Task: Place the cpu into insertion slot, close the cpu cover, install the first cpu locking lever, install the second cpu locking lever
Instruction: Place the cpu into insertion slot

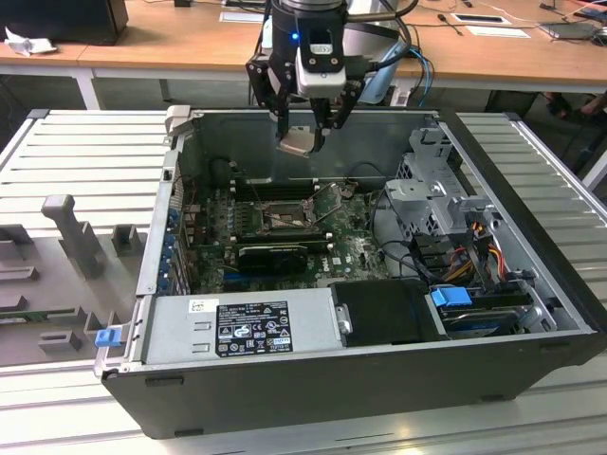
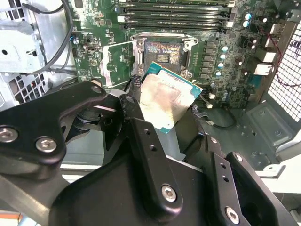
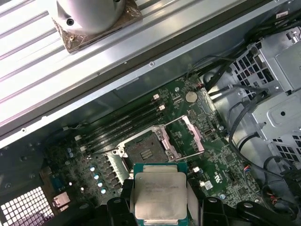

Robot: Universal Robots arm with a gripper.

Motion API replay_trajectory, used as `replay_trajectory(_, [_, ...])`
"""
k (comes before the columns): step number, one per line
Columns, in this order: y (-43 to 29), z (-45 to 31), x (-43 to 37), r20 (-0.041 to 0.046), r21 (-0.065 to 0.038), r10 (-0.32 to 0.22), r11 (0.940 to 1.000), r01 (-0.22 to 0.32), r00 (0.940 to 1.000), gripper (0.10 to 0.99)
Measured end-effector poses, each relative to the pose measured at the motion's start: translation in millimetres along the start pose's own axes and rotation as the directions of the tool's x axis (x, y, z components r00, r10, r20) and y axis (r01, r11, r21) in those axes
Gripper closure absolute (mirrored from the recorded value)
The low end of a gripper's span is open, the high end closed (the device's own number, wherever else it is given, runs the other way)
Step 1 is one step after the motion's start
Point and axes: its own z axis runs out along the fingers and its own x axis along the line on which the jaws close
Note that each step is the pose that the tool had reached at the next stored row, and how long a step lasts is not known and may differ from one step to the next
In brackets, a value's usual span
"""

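My gripper (image 1: 302, 128) hangs over the open computer case, shut on the cpu (image 1: 296, 142), a flat square chip with a dull silver face and green edge. In both wrist views the cpu (image 2: 164, 101) (image 3: 160, 195) sits between the black fingers (image 3: 123, 200), held well above the board. Below it lies the insertion slot (image 2: 162, 52) (image 3: 146, 151) (image 1: 285, 218), a dark square socket with nothing in it. The cpu cover (image 2: 115, 63) (image 3: 192, 136) stands flipped open beside the socket. Thin wire locking levers (image 3: 173, 121) are swung up and away.
Long black memory slots (image 3: 124, 125) run beside the socket. A black card (image 1: 275, 254) lies on its near side, with the power supply (image 1: 242, 327) in front. A metal drive cage (image 1: 436, 185) and cables (image 1: 474, 246) fill the exterior view's right. The case walls (image 1: 161, 218) surround the board.
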Motion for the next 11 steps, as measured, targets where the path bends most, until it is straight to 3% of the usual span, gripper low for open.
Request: replay_trajectory(11, [-0.1, 1.1, 0.0, 0.0007, 0.0, 0.008, 1.0, -0.008, 1.0, 0.553])
